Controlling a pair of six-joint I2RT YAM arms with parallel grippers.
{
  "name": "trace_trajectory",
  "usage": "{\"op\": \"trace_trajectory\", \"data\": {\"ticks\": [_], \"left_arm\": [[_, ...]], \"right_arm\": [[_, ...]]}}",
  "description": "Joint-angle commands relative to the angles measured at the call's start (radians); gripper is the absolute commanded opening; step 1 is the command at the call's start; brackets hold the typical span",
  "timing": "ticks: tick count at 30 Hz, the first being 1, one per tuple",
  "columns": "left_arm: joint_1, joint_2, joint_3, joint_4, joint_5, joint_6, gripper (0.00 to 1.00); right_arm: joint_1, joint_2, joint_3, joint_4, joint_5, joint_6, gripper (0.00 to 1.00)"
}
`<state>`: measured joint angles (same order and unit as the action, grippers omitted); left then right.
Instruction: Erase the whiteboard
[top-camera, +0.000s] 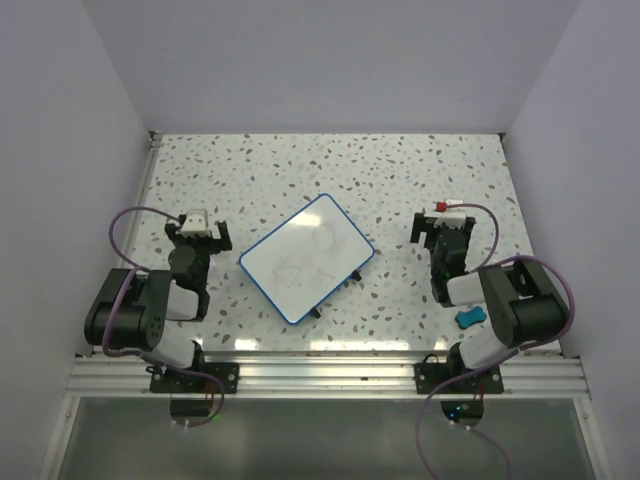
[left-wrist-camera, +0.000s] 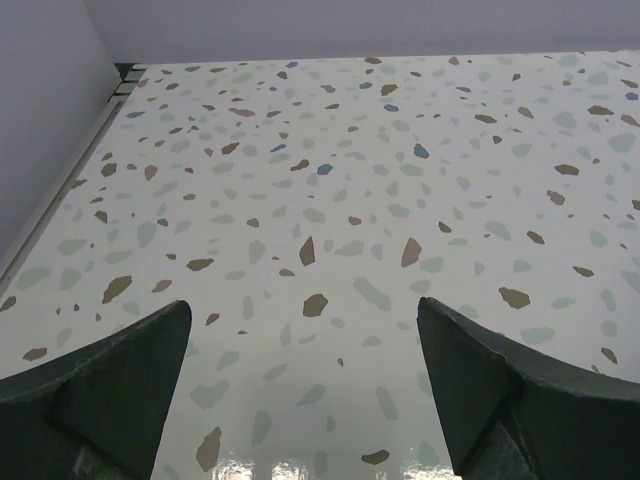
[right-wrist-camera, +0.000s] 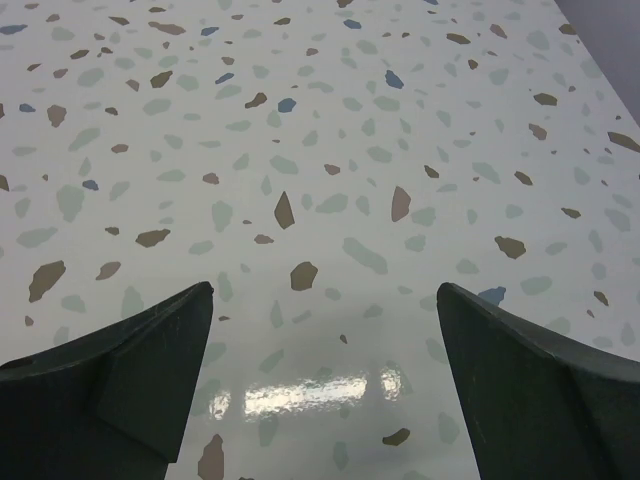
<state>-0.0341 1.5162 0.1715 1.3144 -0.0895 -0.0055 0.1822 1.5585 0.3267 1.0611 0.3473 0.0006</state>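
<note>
A metal rail (top-camera: 320, 372) runs along the near edge of the bench (top-camera: 330, 165), and both arms are bolted to it. The left arm (top-camera: 135, 315) and right arm (top-camera: 515, 305) are folded back on themselves, elbows near their bases. This reads as a rest pose before work begins.

A small blue eraser (top-camera: 469, 317) lies on the bench just beside the right arm's elbow, and nothing touches it. Because it sits on that side, the right arm seems the likelier one to fetch it. To do so, the arm would have to reach back toward its own base.

Farther out, the left pincer (left-wrist-camera: 305, 385) is spread wide and holds nothing. Its wrist camera sees only speckled bench in the gap. The right pincer (right-wrist-camera: 325, 375) is likewise spread wide and empty, over bare bench.

The whiteboard (top-camera: 306, 256) lies in the middle of the bench, between the two pincers and well apart from both. It is flat and turned at an angle, so one corner points toward the rail. Faint grey scribbles (top-camera: 300, 266) mark its face, so the erasing appears not yet started. Its central spot looks to put it within reach of either arm.

Beyond it, the bench runs out to pale walls (top-camera: 320, 60).
</note>
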Motion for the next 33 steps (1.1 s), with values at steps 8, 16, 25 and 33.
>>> {"op": "trace_trajectory", "data": {"ticks": [8, 16, 25, 33], "left_arm": [[0.003, -0.094, -0.038, 0.031, -0.065, -0.011, 1.0], [-0.104, -0.289, 0.083, -0.375, -0.497, -0.143, 1.0], [-0.105, -0.419, 0.436, -1.22, -0.598, -0.697, 1.0], [-0.104, -0.626, 0.436, -1.31, -0.409, -0.709, 1.0]], "right_arm": [[-0.003, -0.012, -0.005, 0.017, -0.011, 0.01, 0.98], [0.0, -0.156, -0.023, -0.065, 0.086, 0.045, 0.98], [0.003, -0.488, 0.288, -1.062, 0.145, 0.376, 0.98], [-0.003, -0.461, 0.552, -1.572, 0.169, 0.499, 0.98]]}}
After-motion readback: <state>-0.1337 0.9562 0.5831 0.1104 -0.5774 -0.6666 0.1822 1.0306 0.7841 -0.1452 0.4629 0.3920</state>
